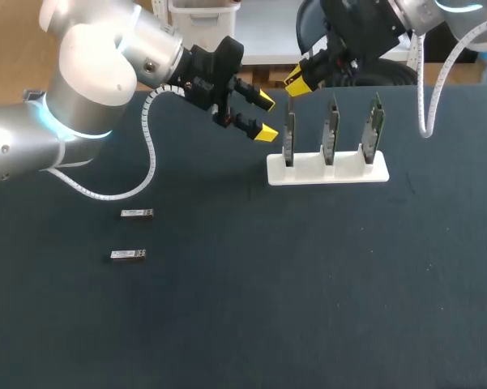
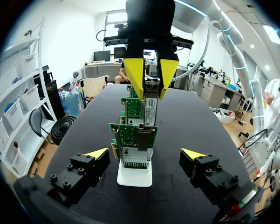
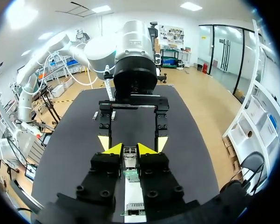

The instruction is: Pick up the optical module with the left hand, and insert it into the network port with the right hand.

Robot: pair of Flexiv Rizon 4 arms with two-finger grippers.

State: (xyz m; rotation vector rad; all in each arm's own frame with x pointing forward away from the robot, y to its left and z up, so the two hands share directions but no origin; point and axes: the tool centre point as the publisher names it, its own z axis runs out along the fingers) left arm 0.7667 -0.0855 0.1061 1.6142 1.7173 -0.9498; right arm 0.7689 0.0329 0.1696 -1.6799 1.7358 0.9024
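Observation:
My right gripper [image 1: 298, 81] hangs over the leftmost card [image 1: 289, 136] of the white stand [image 1: 328, 172], shut on a silver optical module [image 2: 150, 105] that points down at that card's top edge. In the right wrist view the module [image 3: 129, 156] sits between the yellow tips, with the card [image 3: 130, 175] right under it. My left gripper [image 1: 266, 116] is open and holds nothing, level with the cards and a short way left of the stand. The left wrist view looks along the row of cards [image 2: 133, 135], which lies ahead of its spread fingers [image 2: 98, 153].
Two more optical modules [image 1: 136, 214] [image 1: 128, 255] lie flat on the dark table at the left, apart from both arms. The stand holds three upright green cards, the other two [image 1: 331, 130] [image 1: 373, 130] to the right. A white cable [image 1: 431, 89] hangs by the right arm.

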